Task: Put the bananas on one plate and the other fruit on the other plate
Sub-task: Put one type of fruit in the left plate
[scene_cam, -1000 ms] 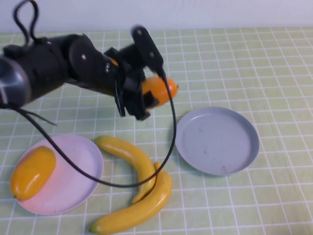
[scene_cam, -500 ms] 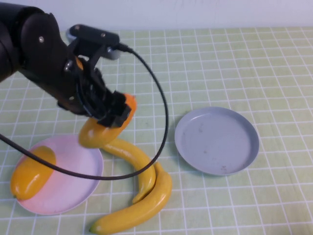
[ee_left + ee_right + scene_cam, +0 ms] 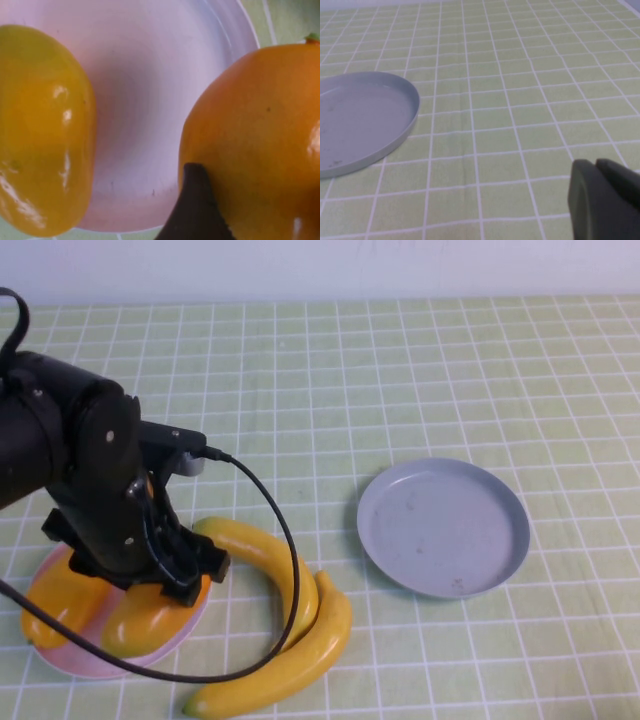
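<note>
My left gripper (image 3: 165, 590) is down over the right side of the pale pink plate (image 3: 75, 665), shut on the redder orange fruit (image 3: 145, 620). In the left wrist view one dark finger (image 3: 196, 205) presses that fruit (image 3: 255, 130), which is low over the pink plate (image 3: 145, 95); I cannot tell whether it touches. The other orange-yellow fruit (image 3: 50, 602) (image 3: 45, 130) lies on the plate's left side. Two bananas (image 3: 272, 562) (image 3: 290, 660) lie on the table between the plates. The grey-blue plate (image 3: 445, 528) (image 3: 360, 125) is bare. My right gripper (image 3: 602, 200) is shut and empty, low over the table, clear of that plate.
A green checked cloth covers the table. The left arm's black cable (image 3: 285, 550) loops over the bananas. A white wall runs along the far edge.
The left arm has carried the redder fruit from the middle of the table leftward and down, past the bananas, to the pink plate beside the other fruit. The right gripper has not moved.
</note>
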### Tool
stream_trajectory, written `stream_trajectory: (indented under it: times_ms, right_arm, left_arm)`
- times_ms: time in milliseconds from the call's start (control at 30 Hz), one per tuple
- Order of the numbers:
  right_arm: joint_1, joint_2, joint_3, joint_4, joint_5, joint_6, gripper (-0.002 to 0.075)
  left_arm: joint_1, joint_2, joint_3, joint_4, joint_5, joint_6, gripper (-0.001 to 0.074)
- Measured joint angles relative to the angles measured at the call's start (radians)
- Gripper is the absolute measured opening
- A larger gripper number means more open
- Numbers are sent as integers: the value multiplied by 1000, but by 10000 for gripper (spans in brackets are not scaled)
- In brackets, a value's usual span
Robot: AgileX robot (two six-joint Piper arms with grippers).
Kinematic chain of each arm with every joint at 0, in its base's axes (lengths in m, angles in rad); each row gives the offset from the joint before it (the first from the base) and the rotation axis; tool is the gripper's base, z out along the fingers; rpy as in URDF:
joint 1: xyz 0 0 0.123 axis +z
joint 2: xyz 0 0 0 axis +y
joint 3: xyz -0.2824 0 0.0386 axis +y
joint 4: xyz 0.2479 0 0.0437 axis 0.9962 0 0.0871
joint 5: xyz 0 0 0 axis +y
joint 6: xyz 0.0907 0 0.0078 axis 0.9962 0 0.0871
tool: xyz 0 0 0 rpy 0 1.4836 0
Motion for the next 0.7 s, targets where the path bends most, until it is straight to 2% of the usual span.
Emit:
stream_trajectory:
  times_ms: [300, 700]
  right_arm:
    - [0, 0, 0, 0, 0, 0, -16]
    - [0, 0, 0, 0, 0, 0, -16]
  left_arm:
    - [0, 0, 10, 123, -16, -68, 455]
    - [0, 33, 10, 127, 30, -101, 455]
